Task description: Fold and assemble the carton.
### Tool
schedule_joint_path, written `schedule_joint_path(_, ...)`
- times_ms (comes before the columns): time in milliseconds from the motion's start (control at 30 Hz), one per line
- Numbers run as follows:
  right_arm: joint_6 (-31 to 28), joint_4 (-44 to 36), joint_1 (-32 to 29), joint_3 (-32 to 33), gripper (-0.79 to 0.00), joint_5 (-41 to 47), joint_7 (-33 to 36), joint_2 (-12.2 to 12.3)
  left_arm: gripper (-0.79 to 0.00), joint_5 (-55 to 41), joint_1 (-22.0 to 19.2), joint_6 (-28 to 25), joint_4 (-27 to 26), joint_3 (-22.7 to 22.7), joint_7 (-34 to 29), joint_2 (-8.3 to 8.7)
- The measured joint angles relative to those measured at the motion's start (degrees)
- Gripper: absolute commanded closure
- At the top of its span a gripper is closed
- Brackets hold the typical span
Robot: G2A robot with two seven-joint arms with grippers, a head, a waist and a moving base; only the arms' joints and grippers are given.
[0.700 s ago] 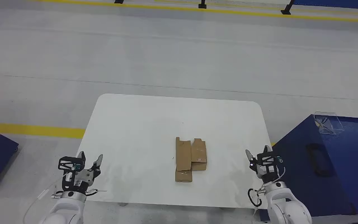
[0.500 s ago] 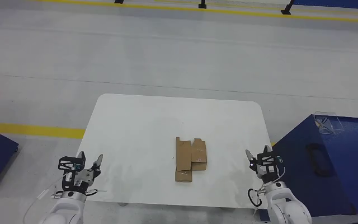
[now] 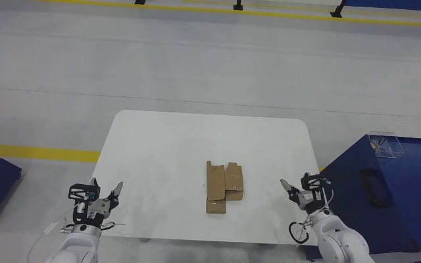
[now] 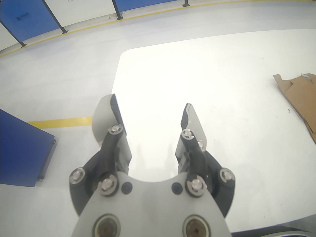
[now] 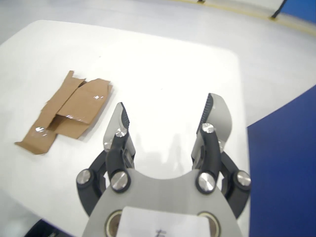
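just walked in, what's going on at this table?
Fold-and-assemble job, not yet started. The brown carton lies flattened on the white table, toward the robot's side of the middle, and nothing is touching it. The left gripper and the right gripper hover at the two near corners of the table, one on each side of the carton. Both are open and empty.

the left gripper (image 4: 150, 102) hangs with fingers spread over the white table (image 4: 197, 75). the flat brown carton (image 4: 300, 94) lies well apart.
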Motion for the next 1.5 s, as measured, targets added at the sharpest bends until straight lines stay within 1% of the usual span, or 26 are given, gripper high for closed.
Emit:
schedule_joint_path(67,-10.5,5.6,4.9,0.4,-0.785,14.3,11.6,0.7,-0.785,0.0,0.0,0.0,0.0,0.0,0.0,0.00)
schedule_joint_path(100,-15.4,9.8,8.9,-0.3,-0.785,24.3,20.6,1.2,-0.785,0.0,0.0,0.0,0.0,0.0,0.0,0.00)
schedule_joint_path(167,-19.1,16.8,15.7,-2.7,-0.785,38.9,34.3,1.7,-0.785,0.0,0.0,0.0,0.0,0.0,0.0,0.00)
schedule_joint_path(200,-19.2,21.8,20.5,-4.5,-0.785,47.2,42.7,1.9,-0.785,0.0,0.0,0.0,0.0,0.0,0.0,0.00)
schedule_joint_path(233,-18.0,25.5,23.9,-6.0,-0.785,52.3,48.0,1.9,-0.785,0.0,0.0,0.0,0.0,0.0,0.0,0.00)
schedule_joint_path(300,-13.1,32.9,30.8,-10.6,-0.785,61.7,56.3,1.5,-0.785,0.0,0.0,0.0,0.0,0.0,0.0,0.00)
schedule_joint_path(333,-11.4,35.5,33.2,-12.7,-0.785,64.8,58.1,1.4,-0.785,0.0,0.0,0.0,0.0,0.0,0.0,0.00)
schedule_joint_path(367,-10.4,38.1,35.3,-14.6,-0.785,67.2,59.0,1.2,-0.785,0.0,0.0,0.0,0.0,0.0,0.0,0.00)
schedule_joint_path(400,-10.1,41.4,37.8,-17.2,-0.733,69.4,59.2,0.9,-0.785,0.0,0.0,0.0,0.0,0.0,0.0,0.00)
schedule_joint_path(500,-11.7,48.8,42.7,-23.2,-0.671,69.5,57.6,0.0,-0.785,0.0,0.0,0.0,0.0,0.0,0.0,0.00)
schedule_joint_path(567,-14.0,52.8,45.0,-26.4,-0.656,67.6,55.3,-0.7,-0.785,0.0,0.0,0.0,0.0,0.0,0.0,0.00)
schedule_joint_path(633,-16.5,57.1,46.9,-29.6,-0.665,65.4,52.8,-1.6,-0.785,0.0,0.0,0.0,0.0,0.0,0.0,0.00)
schedule_joint_path(667,-17.2,58.9,47.7,-30.6,-0.677,64.8,52.0,-2.0,-0.785,0.0,0.0,0.0,0.0,0.0,0.0,0.00)
schedule_joint_path(733,-18.4,62.9,49.6,-32.5,-0.662,63.6,50.3,-2.9,-0.785,0.0,0.0,0.0,0.0,0.0,0.0,0.00)
schedule_joint_path(800,-19.0,65.9,51.0,-34.1,-0.653,63.9,50.1,-3.9,-0.785,0.0,0.0,0.0,0.0,0.0,0.0,0.00)
schedule_joint_path(833,-19.1,67.0,51.6,-34.6,-0.622,64.3,50.1,-4.3,-0.785,0.0,0.0,0.0,0.0,0.0,0.0,0.00)
schedule_joint_path(867,-19.2,68.1,52.2,-35.2,-0.625,64.5,50.0,-4.7,-0.785,0.0,0.0,0.0,0.0,0.0,0.0,0.00)
schedule_joint_path(933,-19.3,70.3,53.4,-36.5,-0.594,64.4,49.0,-5.7,-0.785,0.0,0.0,0.0,0.0,0.0,0.0,0.00)
schedule_joint_path(1000,-18.9,72.2,54.4,-37.8,-0.533,63.9,47.8,-6.7,-0.785,0.0,0.0,0.0,0.0,0.0,0.0,0.00)
schedule_joint_path(1100,-16.9,74.3,55.7,-39.9,-0.505,62.5,45.8,-8.3,-0.785,0.0,0.0,0.0,0.0,0.0,0.0,0.00)
schedule_joint_path(1167,-16.3,75.4,56.4,-40.9,-0.391,61.7,44.5,-9.2,-0.785,0.0,0.0,0.0,0.0,0.0,0.0,0.00)
schedule_joint_path(1233,-16.1,76.6,57.0,-42.0,-0.311,60.7,42.6,-10.1,-0.785,0.0,0.0,0.0,0.0,0.0,0.0,0.00)
schedule_joint_path(1267,-16.1,77.0,57.1,-42.4,-0.179,60.4,42.1,-10.5,-0.785,0.0,0.0,0.0,0.0,0.0,0.0,0.00)
schedule_joint_path(1333,-15.8,78.2,57.6,-43.2,0.000,59.7,41.0,-11.2,-0.785,0.0,0.0,0.0,0.0,0.0,0.0,0.00)
schedule_joint_path(1433,-16.4,79.2,58.0,-43.9,0.000,59.3,39.7,-12.2,-0.785,0.0,0.0,0.0,0.0,0.0,0.0,0.00)
schedule_joint_path(1500,-18.4,79.6,58.1,-44.0,0.000,60.3,40.9,-12.7,-0.785,0.0,0.0,0.0,0.0,0.0,0.0,0.00)
